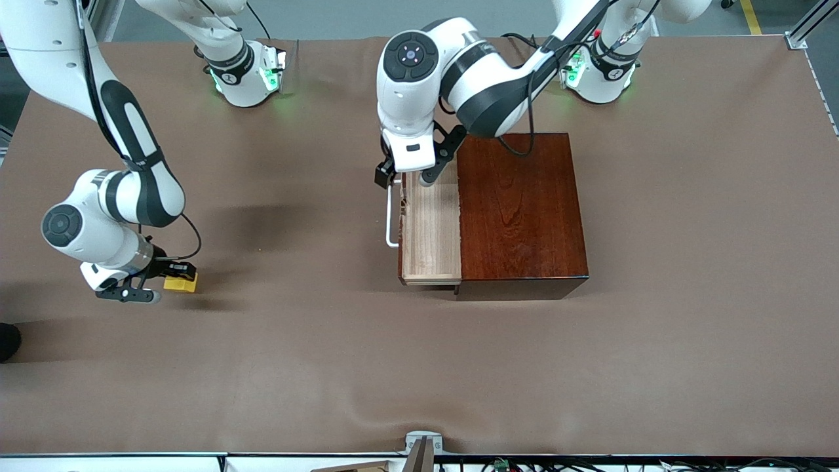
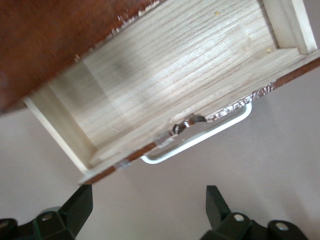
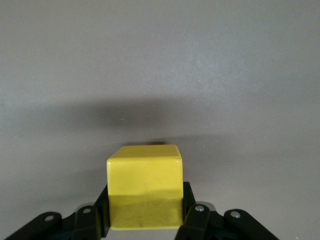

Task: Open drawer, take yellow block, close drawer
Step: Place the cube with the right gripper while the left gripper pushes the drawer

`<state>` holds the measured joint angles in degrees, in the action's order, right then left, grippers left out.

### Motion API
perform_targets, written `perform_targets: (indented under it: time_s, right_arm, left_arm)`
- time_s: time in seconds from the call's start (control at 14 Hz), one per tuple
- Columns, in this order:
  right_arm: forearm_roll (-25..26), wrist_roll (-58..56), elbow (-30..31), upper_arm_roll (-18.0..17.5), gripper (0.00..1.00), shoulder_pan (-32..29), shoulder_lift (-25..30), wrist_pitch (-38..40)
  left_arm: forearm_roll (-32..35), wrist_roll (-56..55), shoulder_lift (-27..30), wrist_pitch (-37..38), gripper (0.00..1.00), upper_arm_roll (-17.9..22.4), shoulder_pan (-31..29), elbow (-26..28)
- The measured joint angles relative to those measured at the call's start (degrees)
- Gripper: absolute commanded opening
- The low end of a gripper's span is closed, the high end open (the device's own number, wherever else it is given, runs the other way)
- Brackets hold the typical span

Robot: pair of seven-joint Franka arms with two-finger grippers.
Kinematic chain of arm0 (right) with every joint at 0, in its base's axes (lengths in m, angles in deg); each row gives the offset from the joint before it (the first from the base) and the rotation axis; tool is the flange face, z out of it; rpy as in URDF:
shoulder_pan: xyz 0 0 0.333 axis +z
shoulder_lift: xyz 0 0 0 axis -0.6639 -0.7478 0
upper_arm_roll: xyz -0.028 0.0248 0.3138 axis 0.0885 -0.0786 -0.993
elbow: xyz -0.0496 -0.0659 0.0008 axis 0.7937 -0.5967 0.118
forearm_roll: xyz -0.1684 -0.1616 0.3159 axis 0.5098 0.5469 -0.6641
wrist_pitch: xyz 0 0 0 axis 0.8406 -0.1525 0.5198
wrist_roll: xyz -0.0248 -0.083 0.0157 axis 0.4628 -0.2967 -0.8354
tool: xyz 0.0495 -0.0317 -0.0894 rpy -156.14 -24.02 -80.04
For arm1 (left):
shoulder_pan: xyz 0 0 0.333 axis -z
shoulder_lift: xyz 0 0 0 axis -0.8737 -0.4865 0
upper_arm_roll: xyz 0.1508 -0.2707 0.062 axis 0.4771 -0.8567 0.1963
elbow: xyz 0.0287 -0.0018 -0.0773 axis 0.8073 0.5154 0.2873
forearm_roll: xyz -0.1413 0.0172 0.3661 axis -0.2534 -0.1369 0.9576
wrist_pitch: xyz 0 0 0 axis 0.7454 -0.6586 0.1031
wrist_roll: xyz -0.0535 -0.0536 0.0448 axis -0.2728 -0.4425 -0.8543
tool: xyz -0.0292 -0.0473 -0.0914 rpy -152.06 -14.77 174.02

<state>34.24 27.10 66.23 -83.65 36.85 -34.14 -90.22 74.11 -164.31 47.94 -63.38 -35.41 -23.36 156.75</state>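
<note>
Right gripper (image 1: 175,275) clamped on yellow block (image 1: 181,283), low over table at right arm's end. Drawer (image 1: 430,229) open, empty; left gripper (image 1: 403,177) spread wide above handle (image 1: 391,219), nearer arm for closing.

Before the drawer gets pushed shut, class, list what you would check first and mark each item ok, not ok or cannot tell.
1. Yellow block out of the drawer: ok, it is at the right arm's end of the table.
2. Right gripper shut on the block: ok, the right wrist view shows a finger on each side.
3. Drawer tray holds nothing: ok, only bare pale wood shows in the left wrist view.
4. Left gripper open: ok, its jaws stand wide apart.
5. Left gripper lined up with the white handle: ok, it hangs over the handle's end nearest the robots' bases.
6. Block resting on the table or lifted: cannot tell.
</note>
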Motion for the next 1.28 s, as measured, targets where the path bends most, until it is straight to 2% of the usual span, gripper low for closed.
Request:
perform_targets:
  time_s: [0.07, 0.14, 0.21, 0.29, 0.36, 0.5, 0.78, 1.07, 1.28]
  right_arm:
    - [0.0, 0.0, 0.0, 0.0, 0.18, 0.0, -0.49, -0.07]
    - [0.0, 0.0, -0.01, 0.0, 0.5, -0.01, -0.82, -0.17]
    - [0.0, 0.0, -0.08, 0.0, 0.72, -0.01, -1.02, -0.22]
    - [0.0, 0.0, -0.15, -0.01, 0.9, -0.01, -1.16, -0.23]
    - [0.0, 0.0, -0.2, -0.01, 1.0, -0.01, -1.27, -0.23]
    - [0.0, 0.01, -0.3, -0.02, 1.0, -0.01, -1.41, -0.23]
    - [0.0, 0.0, -1.95, -0.24, 1.0, -0.01, -1.41, 1.5]
    - [0.0, 0.0, -11.92, -0.73, 1.0, 0.05, 0.02, 17.37]
    - [-0.01, -0.01, -17.6, -1.18, 1.0, 0.18, 2.99, 25.62]
  left_arm:
    - [0.0, -3.29, -0.66, -1.95, 1.0, 2.08, 1.8, -0.11]
    - [0.0, -6.42, -1.35, -3.98, 1.0, 4.67, 3.98, -0.22]
    - [0.0, -9.29, -2.04, -5.75, 1.0, 7.56, 6.32, -0.43]
    - [0.0, -12.1, -2.85, -7.12, 1.0, 10.56, 8.77, -0.83]
    - [0.0, -14.93, -3.7, -8.1, 1.0, 13.19, 10.91, -1.29]
    - [0.0, -19.96, -5.49, -8.97, 1.0, 16.54, 13.86, -2.09]
    - [0.0, -22.88, -7.88, -9.22, 1.0, 17.33, 14.9, -2.44]
    - [0.0, -24.73, -9.23, -9.14, 1.0, 17.83, 14.82, -2.46]
    - [0.0, -24.75, -9.46, -7.42, 1.0, 17.85, 14.83, -2.54]
